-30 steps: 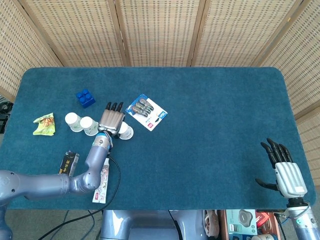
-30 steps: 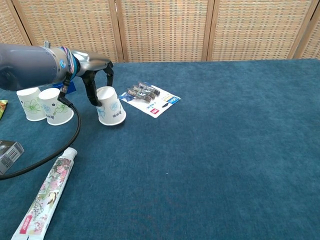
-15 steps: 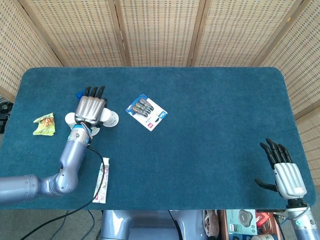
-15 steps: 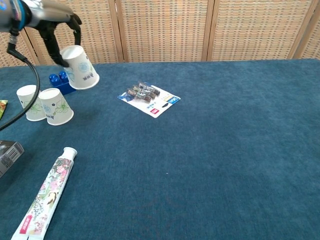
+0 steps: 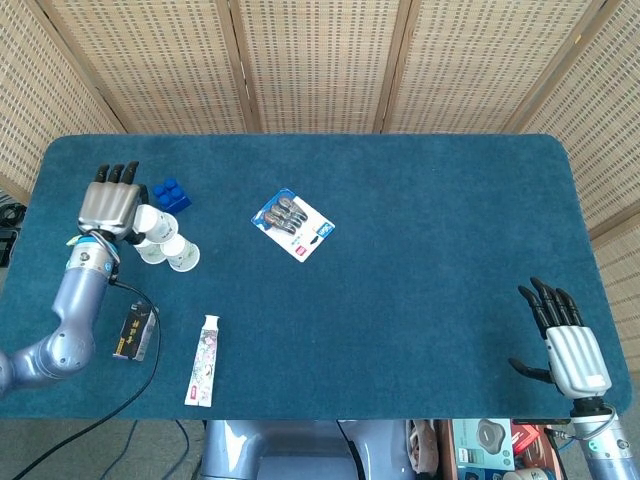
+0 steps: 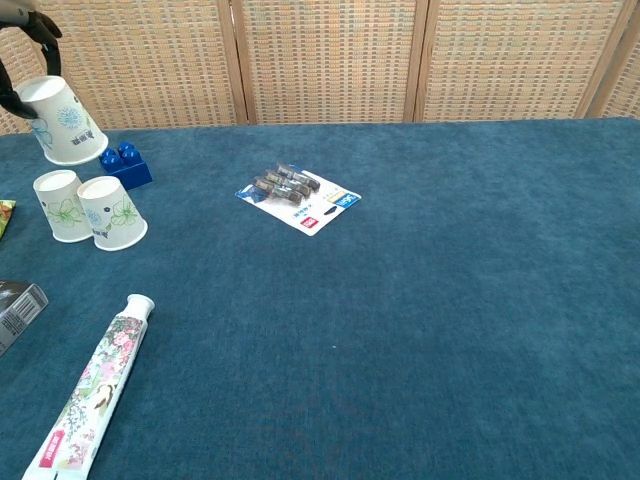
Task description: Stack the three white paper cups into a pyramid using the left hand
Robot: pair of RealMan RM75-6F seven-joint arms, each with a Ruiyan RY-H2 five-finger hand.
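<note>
- Since half a second ago the left hand [image 5: 110, 207] has carried its white paper cup [image 6: 64, 122] further toward the table's left edge, and the cup now hangs tilted in the air above the two cups standing on the cloth.
- Far left on the blue table [image 5: 420, 220], a green snack packet [image 5: 72, 242] peeks out beside the left arm; the arm hides most of it.
- Left hand's fingers are wrapped around the raised cup, which is upside down, rim tipped down and to the right.
- Below it, two more white cups [image 6: 92, 210] stand upside down, touching side by side.
- Just beyond them sits a blue toy brick [image 5: 171, 195].
- Nearer the front edge lies a small dark box [image 5: 131, 330], then a toothpaste tube [image 5: 203, 358] lying lengthwise.
- Toward the middle lies a blister card of what look like batteries [image 5: 292, 226], angled on the cloth.
- Far right, at the front edge, the right hand [image 5: 565, 338] hovers above the table with fingers spread apart, holding nothing.
</note>
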